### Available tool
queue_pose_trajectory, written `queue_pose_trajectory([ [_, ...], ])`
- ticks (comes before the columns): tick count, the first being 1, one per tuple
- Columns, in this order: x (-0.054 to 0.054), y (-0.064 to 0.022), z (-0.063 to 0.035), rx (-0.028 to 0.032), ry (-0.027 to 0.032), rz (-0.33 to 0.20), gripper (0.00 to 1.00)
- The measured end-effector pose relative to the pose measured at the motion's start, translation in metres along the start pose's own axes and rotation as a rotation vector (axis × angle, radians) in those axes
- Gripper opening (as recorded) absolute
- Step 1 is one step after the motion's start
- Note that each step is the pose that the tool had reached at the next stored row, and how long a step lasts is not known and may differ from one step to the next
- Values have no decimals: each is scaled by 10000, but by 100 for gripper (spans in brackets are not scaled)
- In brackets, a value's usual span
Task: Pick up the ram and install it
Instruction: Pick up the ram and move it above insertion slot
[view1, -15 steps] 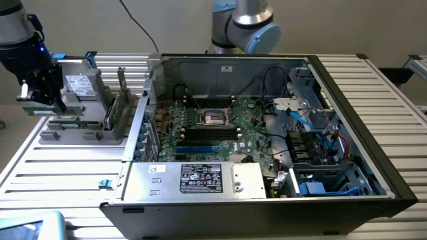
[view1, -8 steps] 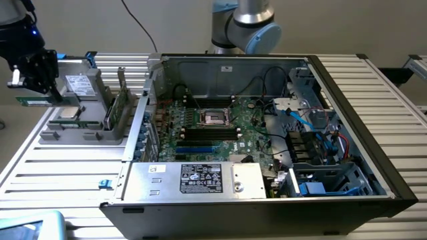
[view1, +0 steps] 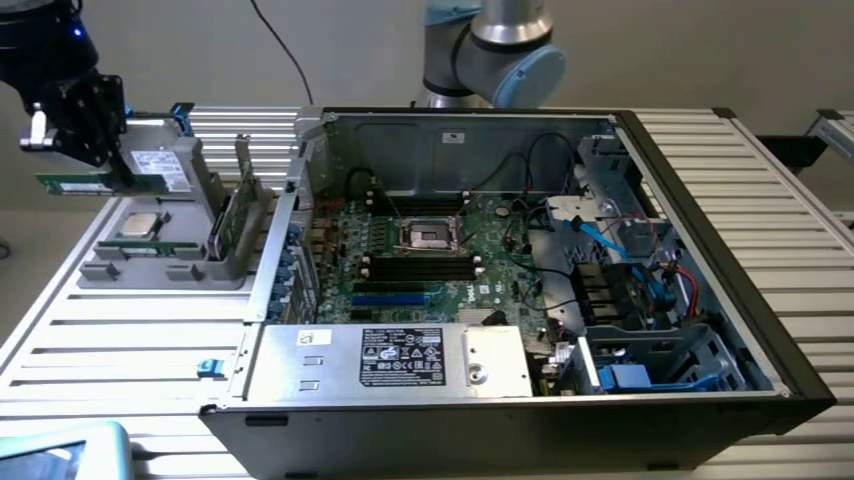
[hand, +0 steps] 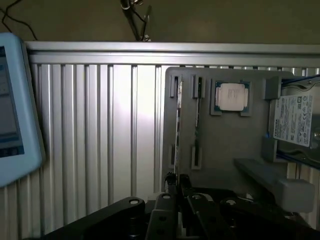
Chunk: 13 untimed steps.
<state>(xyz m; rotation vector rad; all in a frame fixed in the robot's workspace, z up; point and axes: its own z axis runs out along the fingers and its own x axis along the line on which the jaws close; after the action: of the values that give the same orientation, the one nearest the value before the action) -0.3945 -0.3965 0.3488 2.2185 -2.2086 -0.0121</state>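
Open PC case (view1: 454, 150) sits on the slatted table (view1: 120, 340), grey parts tray (view1: 147, 272) just beside it on the exterior view's left, and above that tray the gripper (view1: 114, 172) is clamped on the ram (view1: 67, 185).

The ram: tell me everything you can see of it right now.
The ram is a long, narrow green circuit-board stick, held level at the exterior view's left. It is clamped near the middle in the gripper; both ends stick out free, above the gray parts tray and outside the computer case.
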Motion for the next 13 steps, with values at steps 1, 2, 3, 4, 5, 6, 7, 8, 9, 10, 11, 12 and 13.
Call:
queue_pose_trajectory([
  [1,4,-36,-31,2,-12,0,14],
  [2,9,-67,-59,1,-21,0,14],
  [3,13,-99,-88,1,-30,0,14],
  [4,17,-132,-115,1,-40,-1,14],
  [5,21,-165,-144,1,-50,0,14],
  [6,26,-198,-172,3,-61,-1,14],
  [7,30,-231,-199,4,-71,-1,14],
  [8,34,-266,-229,2,-80,-1,14],
  [9,37,-295,-251,3,-89,-1,14],
  [10,39,-324,-266,6,-93,-1,14],
  [11,41,-352,-281,10,-96,-1,14],
  [12,42,-378,-293,17,-101,-1,14],
  [13,43,-400,-300,37,-106,-2,14],
])
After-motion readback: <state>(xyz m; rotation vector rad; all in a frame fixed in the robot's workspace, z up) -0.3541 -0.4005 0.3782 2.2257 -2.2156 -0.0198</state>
